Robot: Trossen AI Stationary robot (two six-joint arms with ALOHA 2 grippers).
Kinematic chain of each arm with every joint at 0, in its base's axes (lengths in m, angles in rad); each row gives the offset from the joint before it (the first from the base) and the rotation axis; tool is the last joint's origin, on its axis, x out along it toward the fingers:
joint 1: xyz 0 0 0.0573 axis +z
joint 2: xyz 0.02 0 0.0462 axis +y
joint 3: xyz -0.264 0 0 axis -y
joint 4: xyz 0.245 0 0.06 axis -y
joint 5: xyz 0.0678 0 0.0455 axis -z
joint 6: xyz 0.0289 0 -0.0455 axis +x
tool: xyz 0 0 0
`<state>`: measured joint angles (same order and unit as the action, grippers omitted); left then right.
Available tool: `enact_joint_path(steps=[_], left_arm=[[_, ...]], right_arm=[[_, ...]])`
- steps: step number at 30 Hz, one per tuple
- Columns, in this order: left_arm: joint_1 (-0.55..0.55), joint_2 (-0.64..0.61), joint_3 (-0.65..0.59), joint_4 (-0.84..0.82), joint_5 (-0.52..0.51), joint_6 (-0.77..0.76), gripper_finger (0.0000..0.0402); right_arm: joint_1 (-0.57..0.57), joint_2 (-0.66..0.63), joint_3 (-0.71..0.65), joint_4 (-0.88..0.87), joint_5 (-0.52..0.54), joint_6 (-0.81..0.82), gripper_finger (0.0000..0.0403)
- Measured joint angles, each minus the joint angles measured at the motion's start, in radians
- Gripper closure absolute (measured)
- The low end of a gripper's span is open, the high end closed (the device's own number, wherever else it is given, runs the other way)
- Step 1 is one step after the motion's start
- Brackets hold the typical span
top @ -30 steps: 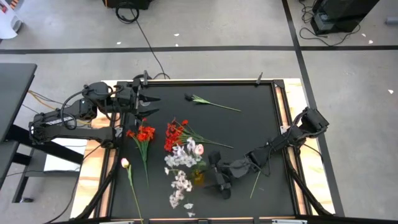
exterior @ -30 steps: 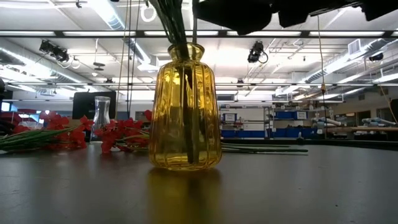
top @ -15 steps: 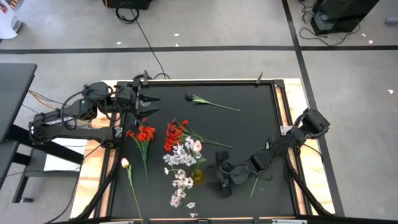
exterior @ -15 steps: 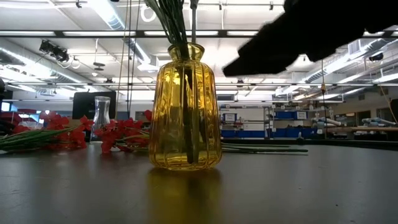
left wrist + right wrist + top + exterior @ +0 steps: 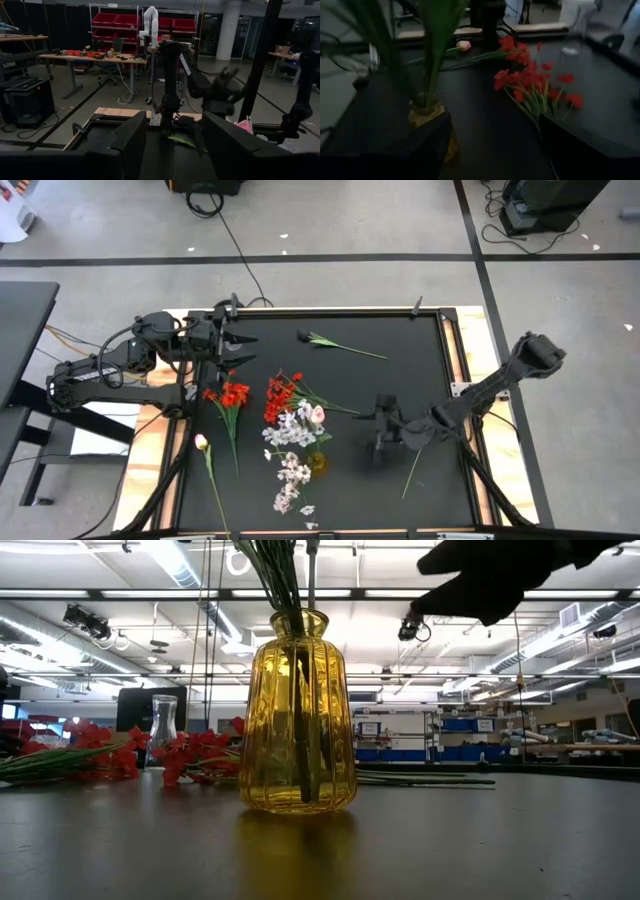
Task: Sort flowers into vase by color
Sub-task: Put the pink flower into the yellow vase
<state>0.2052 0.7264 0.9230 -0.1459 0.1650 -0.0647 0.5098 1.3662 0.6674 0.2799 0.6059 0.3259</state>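
Yellow vase [image 5: 298, 712]: nearest me, holding white-lilac flowers [image 5: 293, 432].
Right gripper [image 5: 381, 425]: I see it fingers wide, empty, beside the vase.
Red flowers [image 5: 281, 395]: lying on the table [image 5: 400, 380] behind.
Left gripper [image 5: 238, 348]: far corner, part-open, empty.

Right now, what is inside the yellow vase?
Green stems stand in the yellow vase, rising out of its neck. From above, white-lilac sprays spread over it. Its ribbed tinted glass blurs the stem count.
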Motion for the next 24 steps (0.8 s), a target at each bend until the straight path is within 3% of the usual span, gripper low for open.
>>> enact_joint_path(steps=[7, 12, 18, 24], left_arm=[[0.0, 0.0, 0.0, 0.0, 0.0, 0.0, 0.0205], [0.0, 0.0, 0.0, 0.017, 0.0, 0.002, 0.0205], [0.0, 0.0, 0.0, 0.096, 0.0, -0.17, 0.0205], [0.0, 0.0, 0.0, 0.175, 0.0, -0.185, 0.0205]], right_arm=[[-0.057, -0.168, 0.0, -0.183, -0.123, 0.276, 0.0097], [-0.088, -0.238, 0.0, -0.288, -0.233, 0.31, 0.0111], [-0.111, -0.246, 0.0, -0.393, -0.243, 0.316, 0.0132], [-0.172, -0.242, 0.0, -0.371, -0.286, 0.337, 0.0145]])
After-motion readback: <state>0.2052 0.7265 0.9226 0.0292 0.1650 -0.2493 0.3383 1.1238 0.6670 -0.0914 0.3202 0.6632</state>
